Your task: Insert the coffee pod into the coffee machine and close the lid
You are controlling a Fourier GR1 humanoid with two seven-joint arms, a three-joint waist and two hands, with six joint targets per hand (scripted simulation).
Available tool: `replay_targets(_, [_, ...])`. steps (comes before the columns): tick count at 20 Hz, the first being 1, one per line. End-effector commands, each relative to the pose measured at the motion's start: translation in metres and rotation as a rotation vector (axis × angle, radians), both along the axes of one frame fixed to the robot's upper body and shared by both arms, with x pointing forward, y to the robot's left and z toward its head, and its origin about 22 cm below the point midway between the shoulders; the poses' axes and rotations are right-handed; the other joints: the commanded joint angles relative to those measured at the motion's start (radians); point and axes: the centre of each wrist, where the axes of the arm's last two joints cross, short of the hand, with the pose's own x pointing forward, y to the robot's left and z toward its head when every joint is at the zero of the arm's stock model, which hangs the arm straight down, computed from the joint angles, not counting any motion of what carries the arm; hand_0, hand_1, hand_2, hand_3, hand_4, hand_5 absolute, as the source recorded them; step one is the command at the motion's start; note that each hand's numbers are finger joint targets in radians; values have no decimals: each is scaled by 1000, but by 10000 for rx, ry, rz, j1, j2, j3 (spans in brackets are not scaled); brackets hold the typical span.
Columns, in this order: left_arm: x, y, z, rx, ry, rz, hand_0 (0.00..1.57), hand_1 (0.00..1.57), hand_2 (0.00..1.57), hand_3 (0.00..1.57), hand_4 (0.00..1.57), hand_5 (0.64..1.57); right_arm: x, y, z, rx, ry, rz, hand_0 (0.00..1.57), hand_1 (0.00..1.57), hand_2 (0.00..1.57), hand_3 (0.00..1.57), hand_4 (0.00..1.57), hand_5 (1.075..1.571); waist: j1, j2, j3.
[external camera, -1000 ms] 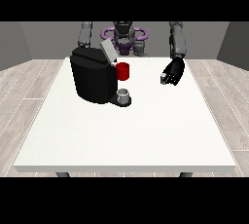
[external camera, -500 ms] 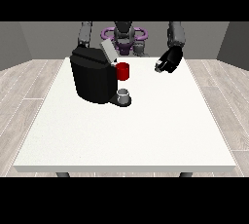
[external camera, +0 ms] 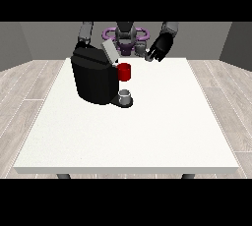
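White and broad, the table point(external camera: 147, 136) is filling most of what we are seeing, with pale plank flooring running out on either side of it and grey walls standing behind. Working from the near edge back, we are first passing a wide bare stretch of tabletop, and then we are reaching one small grey cup point(external camera: 125, 95) sitting on the tray at the foot of one black coffee machine point(external camera: 93, 77). Just above the cup a red part point(external camera: 124, 71) is showing at the machine's front, and the machine's grey lid point(external camera: 109, 51) is standing tilted up, so we are judging the closing step as not yet done. Farther back, one hand at the view's right point(external camera: 158, 49) is hanging above the far edge of the table, well apart from the machine, and a small grey thing point(external camera: 141, 48) that we are taking for the coffee pod is sitting just beside its fingers; we cannot tell whether those fingers are curling round it or merely lying next to it. We are not seeing a second hand plainly, only an arm going down behind the machine at the view's left. By our reading, inserting the pod and lowering the lid are both remaining.
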Motion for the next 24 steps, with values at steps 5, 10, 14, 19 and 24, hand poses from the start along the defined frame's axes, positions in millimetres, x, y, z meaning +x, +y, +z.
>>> replay_targets(5, [21, -18, 69, -736, -817, 131, 985, 985, 1204, 1371, 511, 1571, 15, -10, 20, 211, -834, 393, 0, 0, 0, 0, 0, 1571, -487, 340, -1])
replay_targets(10, [32, -22, 131, -1061, -1313, 561, 1195, 1195, 1240, 1260, 489, 1571, 24, 12, 35, 243, -1357, 404, 0, 0, 0, 0, 0, 1571, -1010, 671, 0])
replay_targets(14, [33, 0, 142, -875, -2077, 1007, 1174, 1174, 1254, 1266, 479, 1571, 30, 27, 68, 228, -2118, 1028, 0, 0, 0, 0, 0, 1571, -1820, 1383, -4])
replay_targets(19, [35, -10, 160, -726, -2210, 872, 1222, 1222, 1288, 1238, 475, 1571, 45, 10, 85, 253, -2431, 441, 0, 0, 0, 0, 269, 1571, -1460, 1754, -1])
replay_targets(24, [35, 12, 159, -755, -2473, 1245, 1258, 1258, 1299, 1245, 494, 1571, 38, 4, 89, 368, -2509, 664, 0, 0, 0, 0, 0, 1571, -1993, 2079, -3])
